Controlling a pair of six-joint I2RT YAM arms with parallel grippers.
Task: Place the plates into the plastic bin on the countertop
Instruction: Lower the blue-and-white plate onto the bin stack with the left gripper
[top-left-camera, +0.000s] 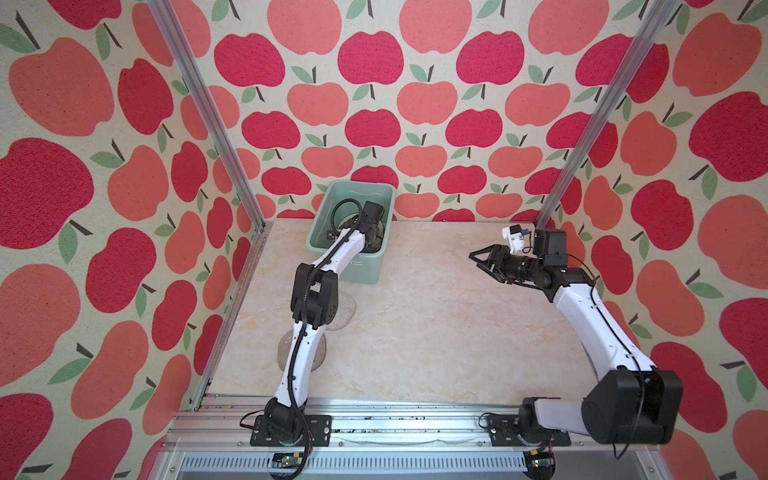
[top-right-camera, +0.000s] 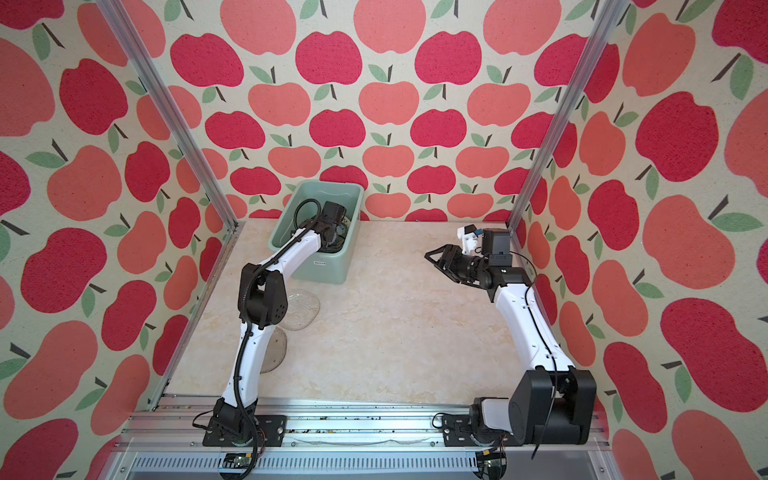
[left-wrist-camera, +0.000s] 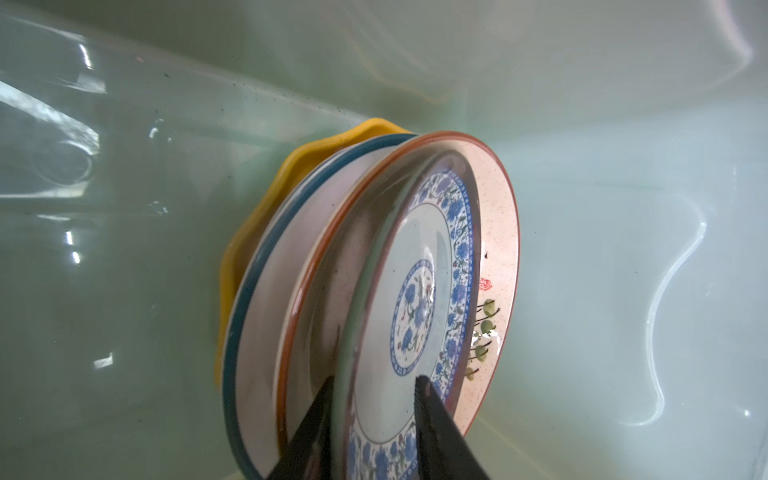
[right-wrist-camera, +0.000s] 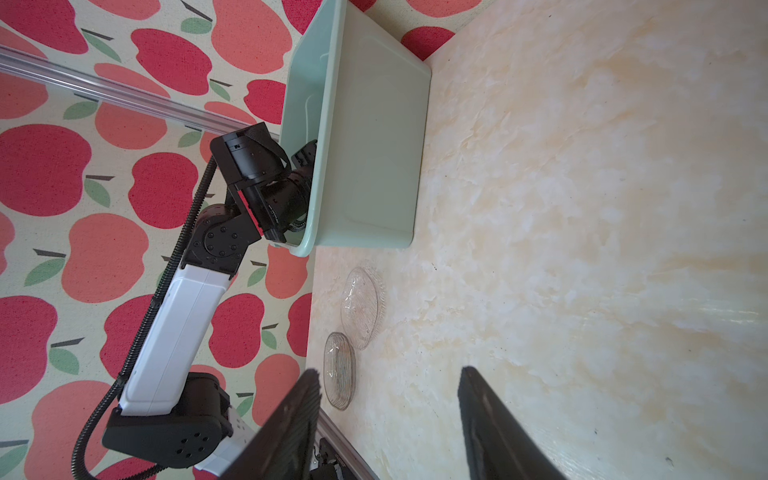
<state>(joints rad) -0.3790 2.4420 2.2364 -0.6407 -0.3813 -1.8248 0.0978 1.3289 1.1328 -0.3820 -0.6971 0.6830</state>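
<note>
Inside the mint-green plastic bin (top-left-camera: 360, 183) (top-right-camera: 332, 183) (left-wrist-camera: 124, 291) lie stacked plates: a yellow scalloped one (left-wrist-camera: 249, 232), a white blue-rimmed one (left-wrist-camera: 266, 270), a cream brown-rimmed one with flowers (left-wrist-camera: 498, 232), and on top a small blue-patterned plate (left-wrist-camera: 415, 291). My left gripper (left-wrist-camera: 376, 380) is down in the bin, open, its fingers straddling the blue-patterned plate's rim. Two clear glass plates (top-left-camera: 345, 309) (top-left-camera: 282, 353) (right-wrist-camera: 359, 307) (right-wrist-camera: 338, 370) rest on the countertop (top-left-camera: 415, 324) beside the left arm. My right gripper (top-left-camera: 473, 256) (top-right-camera: 428, 254) (right-wrist-camera: 390, 372) hovers open and empty at the right.
The bin stands at the back of the countertop against the apple-patterned wall. The left arm's elbow hangs over the glass plates and partly hides them in both top views. Metal frame posts rise at both back corners, and a rail runs along the front edge.
</note>
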